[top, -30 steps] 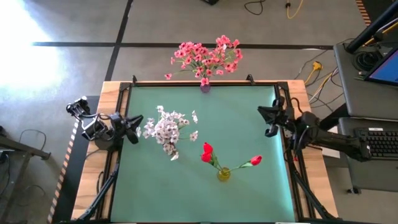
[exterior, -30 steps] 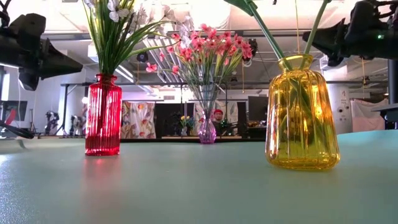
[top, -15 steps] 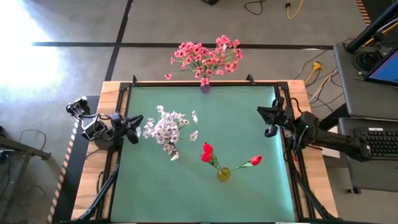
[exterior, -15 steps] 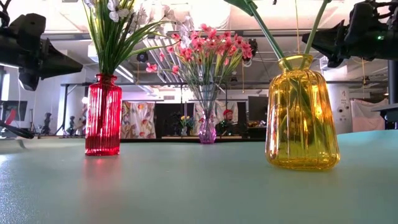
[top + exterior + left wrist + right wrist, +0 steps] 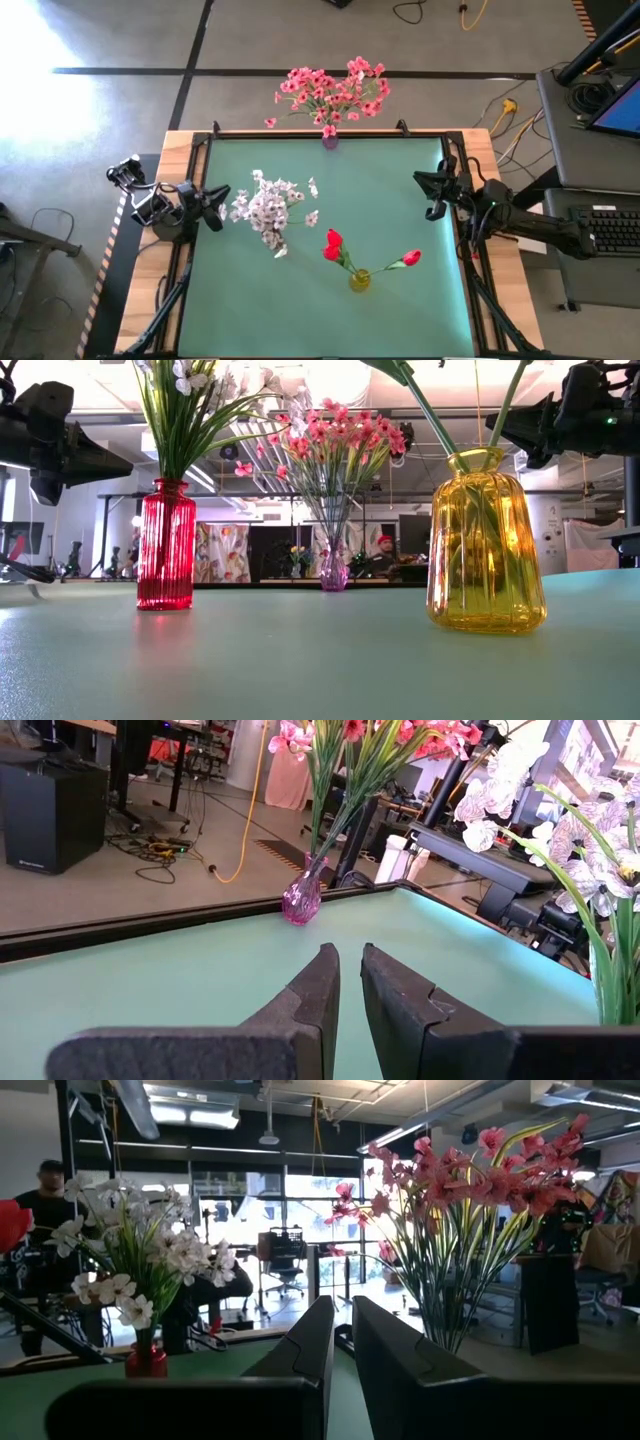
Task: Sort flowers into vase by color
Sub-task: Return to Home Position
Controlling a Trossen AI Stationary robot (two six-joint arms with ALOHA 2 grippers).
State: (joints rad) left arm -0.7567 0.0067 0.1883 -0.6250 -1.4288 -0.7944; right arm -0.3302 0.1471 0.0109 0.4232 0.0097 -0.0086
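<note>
Desk (image 5: 400, 160): sorting judged complete, return to rest in hand; pink flowers (image 5: 330, 90) far beyond the yellow vase (image 5: 359, 280); white flowers (image 5: 270, 212) nearer, to its left; red buds (image 5: 333, 245) in it; left pincer (image 5: 218, 207) and right pincer (image 5: 424, 195) flank it, well apart, both narrow and empty; next move calls only for parking.

We see pink blossoms (image 5: 330, 88) standing in the purple vase (image 5: 333, 572), and white blossoms (image 5: 268, 210) in the red vase (image 5: 166, 545). Two red buds (image 5: 333, 244) lean apart in the yellow vase (image 5: 485, 545).
</note>
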